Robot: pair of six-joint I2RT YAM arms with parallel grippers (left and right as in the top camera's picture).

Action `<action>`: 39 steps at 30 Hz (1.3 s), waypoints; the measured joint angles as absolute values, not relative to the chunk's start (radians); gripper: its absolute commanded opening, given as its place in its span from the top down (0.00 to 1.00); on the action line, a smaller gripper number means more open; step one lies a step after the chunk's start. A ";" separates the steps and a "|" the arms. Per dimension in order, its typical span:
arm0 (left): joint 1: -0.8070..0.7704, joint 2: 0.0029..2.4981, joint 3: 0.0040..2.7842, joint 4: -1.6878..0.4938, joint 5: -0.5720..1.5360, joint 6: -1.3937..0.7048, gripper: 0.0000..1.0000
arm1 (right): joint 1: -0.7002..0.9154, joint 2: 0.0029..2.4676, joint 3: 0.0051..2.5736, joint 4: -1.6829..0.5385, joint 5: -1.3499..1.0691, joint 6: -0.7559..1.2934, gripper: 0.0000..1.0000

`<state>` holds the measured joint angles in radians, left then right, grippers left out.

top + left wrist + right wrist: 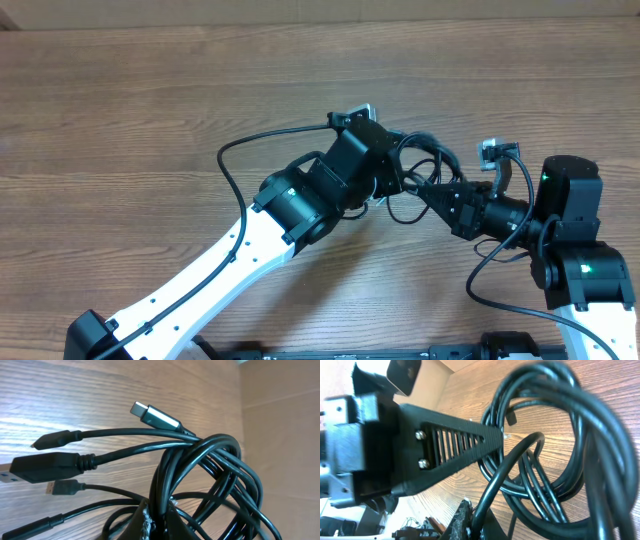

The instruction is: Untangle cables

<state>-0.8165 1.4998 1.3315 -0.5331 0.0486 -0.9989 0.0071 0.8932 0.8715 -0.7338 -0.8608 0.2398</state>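
Mid-table (pixel 150 100), tangled cables (pixel 220 440), pinched by left jaws and right jaws.

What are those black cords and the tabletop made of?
The cables: probably rubbery plastic sheath, smooth, semi-gloss; light glints along the bends. One plug: silvery tip, likely metal. The table: wood or wood-look laminate, matte with grain lines; cannot tell which.

Black cables (pixel 210 475), glossy, one plug (pixel 156 416) silver-grey. Tabletop (pixel 150 100) brown, streaky wood grain. White left arm (pixel 215 275) with black joints; green lights glowing on the black right arm (pixel 570 200).
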 measured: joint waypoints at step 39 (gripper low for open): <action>-0.817 1.506 1.332 -0.741 -0.153 -0.996 0.96 | 0.007 0.893 0.871 -0.726 -0.876 0.240 0.96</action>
